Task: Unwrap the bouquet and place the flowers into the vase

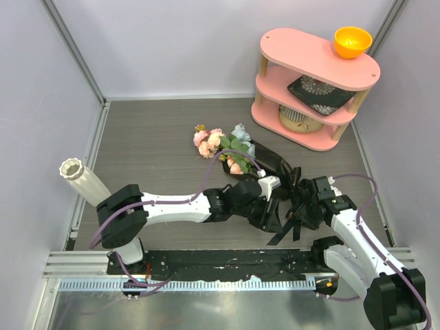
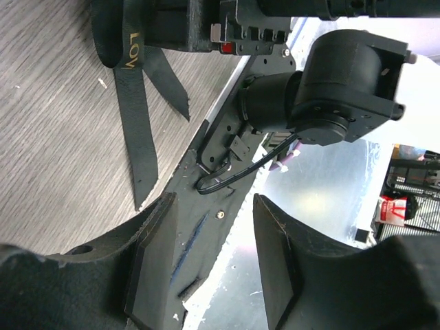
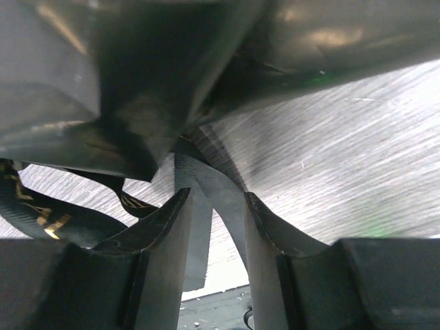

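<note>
Top view: the bouquet (image 1: 237,155) lies flat on the bench (image 1: 151,137) with its black wrap on. Its long axis runs 10 o'clock to 4 o'clock, the flowers (image 1: 218,143) at the 10 o'clock end and the tied stem end at 4 o'clock, by my wrists. Both arms crowd that tied end, the right one nearer the knot.

Right gripper (image 3: 216,206): jaws about half closed, a strand of black ribbon (image 3: 206,175) running up between the fingers. I cannot tell whether the pads pinch it or only straddle it.

Left gripper (image 2: 216,203): jaws part open, nothing between them. A gold-lettered ribbon tail lies on the bench toward its 11 o'clock, clear of the fingers.

The vase (image 1: 74,170) stands well apart, at 9 o'clock from the bouquet, on my left arm's side.

Judgement: the ribbon pull should go toward 4 o'clock, along the axis and away from the blooms, so the knot slips rather than drags the bunch
</note>
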You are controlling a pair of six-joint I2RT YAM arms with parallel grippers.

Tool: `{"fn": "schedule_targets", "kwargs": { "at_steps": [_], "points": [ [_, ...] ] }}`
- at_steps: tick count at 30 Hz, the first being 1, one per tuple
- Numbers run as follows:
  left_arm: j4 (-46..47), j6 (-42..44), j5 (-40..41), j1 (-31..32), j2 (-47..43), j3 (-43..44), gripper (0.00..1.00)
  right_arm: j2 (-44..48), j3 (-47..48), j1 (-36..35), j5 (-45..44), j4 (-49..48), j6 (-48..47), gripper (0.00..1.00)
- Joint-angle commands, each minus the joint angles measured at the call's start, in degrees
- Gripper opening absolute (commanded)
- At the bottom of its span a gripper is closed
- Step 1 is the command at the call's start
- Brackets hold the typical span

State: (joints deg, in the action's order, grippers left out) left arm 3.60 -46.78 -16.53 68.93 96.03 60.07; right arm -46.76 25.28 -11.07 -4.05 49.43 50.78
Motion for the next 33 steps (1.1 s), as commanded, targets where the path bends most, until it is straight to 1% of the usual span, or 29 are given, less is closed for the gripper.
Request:
{"fn": "schedule_targets", "kwargs": {
  "at_steps": [1,3,7,11,14,15,16,18,20,21,22,25,26,27,28,30,31,32,33],
  "points": [
    [1.68,2.22,2.21,1.29,2.66,1.09,0.49,-2.10,-0.67,-0.97,-1.48,-6.09,-1.83,0.43],
    [-0.07,2.84,2.03,1.91,3.55,2.15,0.46,-3.86,-1.02,-1.06,-2.01,-7.15,-2.44,0.46],
    [-3.41,4.51,5.10,3.93,4.52,4.17,0.46,-6.32,-1.72,-1.85,-2.53,-9.17,-2.09,0.46],
    [-4.56,4.86,7.04,4.55,4.70,4.26,0.48,-7.11,-1.63,-3.87,-4.56,-10.05,-0.95,0.46],
    [-5.52,5.47,8.27,4.55,5.31,4.61,0.52,-8.52,-1.72,-4.05,-4.21,-10.50,-0.16,0.33],
    [-6.57,6.09,8.53,4.55,5.66,5.14,0.53,-8.43,-1.11,-4.48,-4.29,-10.23,0.10,0.24],
    [-8.41,6.35,8.71,4.55,5.83,6.19,0.54,-7.30,-0.67,-4.75,-4.47,-9.01,0.28,0.23],
    [-9.22,6.70,9.41,4.55,6.27,6.63,0.55,-5.45,0.99,-5.36,-6.40,-7.08,0.63,0.17],
    [-9.66,7.23,10.47,4.55,6.71,7.16,0.57,-1.68,2.05,-5.45,-7.63,-4.00,0.54,0.12],
    [-10.09,8.45,10.73,4.55,7.67,7.68,0.59,-0.19,2.58,-5.45,-7.55,-3.29,0.63,0.04],
    [-12.36,9.07,11.17,4.55,8.55,9.69,0.60,1.05,2.67,-5.45,-7.37,-2.50,0.54,0.01],
    [-16.93,11.97,12.23,4.55,12.59,14.70,0.60,4.92,3.46,-5.45,-5.97,-2.06,1.16,0.01],
    [-18.00,12.50,13.19,4.55,13.47,15.77,0.58,6.15,3.81,-5.37,-5.62,-1.88,1.33,0.01],
    [-18.62,12.86,13.63,4.55,14.44,16.73,0.52,6.59,5.12,-5.45,-5.70,-1.53,1.42,0.01],
    [-19.41,13.38,13.98,4.55,15.32,17.61,0.51,7.03,5.92,-5.45,-6.14,0.04,1.51,0.01],
    [-18.98,13.21,14.25,4.55,15.24,17.45,0.50,7.74,7.32,-5.45,-7.71,1.02,1.16,0.01],
    [-17.24,12.95,14.16,4.55,14.11,16.14,0.50,7.65,7.33,-5.45,-8.42,0.76,0.81,0.01],
    [-15.65,11.90,13.99,4.55,13.32,15.00,0.50,7.22,7.16,-5.37,-8.77,0.58,0.72,0.05],
    [-13.98,11.46,13.20,4.55,12.52,12.46,0.52,5.38,6.46,-5.45,-9.04,0.23,0.55,0.11]
  ]
}}
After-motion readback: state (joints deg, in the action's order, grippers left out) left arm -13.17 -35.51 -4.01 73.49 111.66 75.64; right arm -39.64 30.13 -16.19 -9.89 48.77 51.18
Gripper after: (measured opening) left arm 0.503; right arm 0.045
